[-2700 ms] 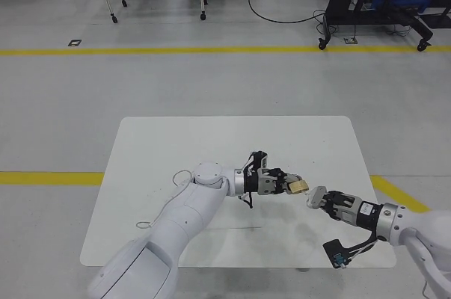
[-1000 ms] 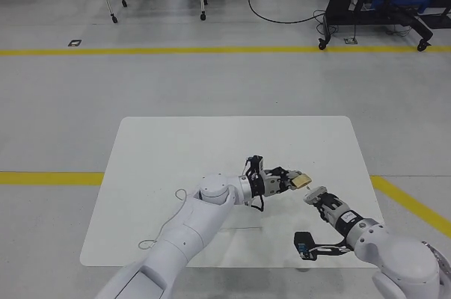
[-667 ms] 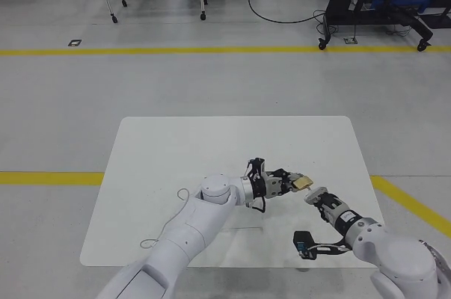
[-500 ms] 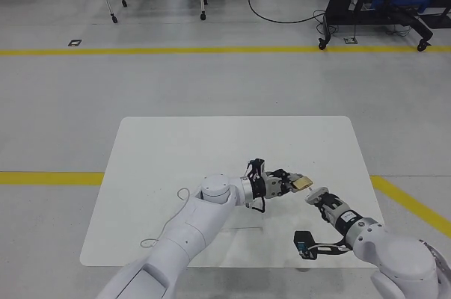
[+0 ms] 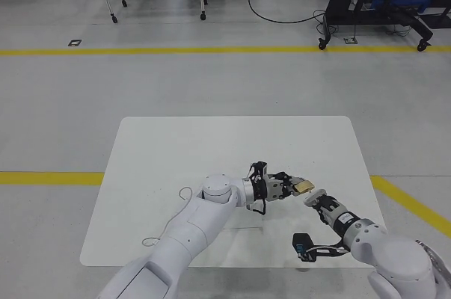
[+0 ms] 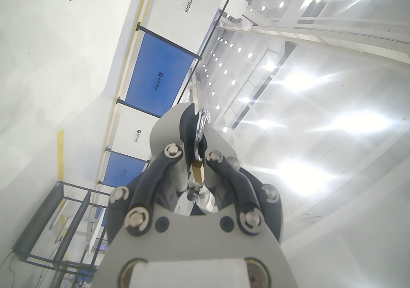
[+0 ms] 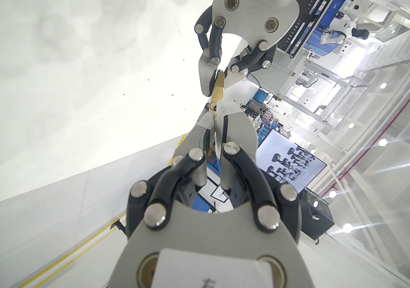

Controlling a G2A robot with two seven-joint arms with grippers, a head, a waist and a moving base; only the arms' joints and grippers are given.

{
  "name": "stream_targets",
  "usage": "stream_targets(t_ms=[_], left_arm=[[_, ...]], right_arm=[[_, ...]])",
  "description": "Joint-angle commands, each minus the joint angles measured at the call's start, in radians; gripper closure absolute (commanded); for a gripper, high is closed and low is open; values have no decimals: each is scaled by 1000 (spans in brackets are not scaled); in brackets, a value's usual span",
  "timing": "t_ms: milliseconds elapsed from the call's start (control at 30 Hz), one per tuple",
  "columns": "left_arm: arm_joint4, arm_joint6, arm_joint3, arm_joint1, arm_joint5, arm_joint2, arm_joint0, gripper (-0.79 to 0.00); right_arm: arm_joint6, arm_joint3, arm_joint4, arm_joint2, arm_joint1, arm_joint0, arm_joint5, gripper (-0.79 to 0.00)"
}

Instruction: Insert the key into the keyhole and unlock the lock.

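- Though my left gripper (image 5: 287, 185) is clamped on the lock (image 5: 304, 185), the keyhole is hidden from me behind the key's tip and my own fingers.
- My right gripper (image 7: 218, 119) is closed tight on the key (image 7: 216, 135), which shows edge-on as a thin silver strip between the pads. The key's head is buried between the fingers.
- The key's tip meets the end of the lock that faces it, seen from my right wrist. I cannot tell whether the blade has entered or only touches the brass.
- From above, the lock sits between my two grippers, over the right half of the table (image 5: 173, 149) and about midway between its far and near edges. It is too small there for me to make out its shackle.
- The lock's long axis runs on from my left gripper toward my right one, its free brass end pointing at the key.
- The key lies nearly on that same line, with its blade aimed back at the lock.
- From my left wrist, only a narrow strip of the lock's brass shows between the finger linkages. A silver loop (image 6: 202, 121) juts out at the fingertips; whether it is the shackle I cannot say.
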State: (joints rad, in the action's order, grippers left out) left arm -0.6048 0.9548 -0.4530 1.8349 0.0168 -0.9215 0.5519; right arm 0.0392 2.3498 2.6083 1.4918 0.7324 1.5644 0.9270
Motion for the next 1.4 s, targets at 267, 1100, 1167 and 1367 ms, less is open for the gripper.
stream_targets(t_ms=[267, 1100, 1167, 1367], left_arm=[[4, 2, 17, 5, -5, -5, -8, 0], [28, 62, 32, 12, 12, -8, -18, 0], [25, 66, 35, 10, 11, -13, -22, 0], [29, 83, 40, -7, 8, -42, -43, 0]], right_arm=[[1, 0, 6, 6, 4, 5, -6, 0], [-76, 0, 31, 20, 6, 11, -12, 0], [-89, 0, 31, 32, 5, 17, -17, 0], [-194, 0, 3, 133, -3, 62, -52, 0]])
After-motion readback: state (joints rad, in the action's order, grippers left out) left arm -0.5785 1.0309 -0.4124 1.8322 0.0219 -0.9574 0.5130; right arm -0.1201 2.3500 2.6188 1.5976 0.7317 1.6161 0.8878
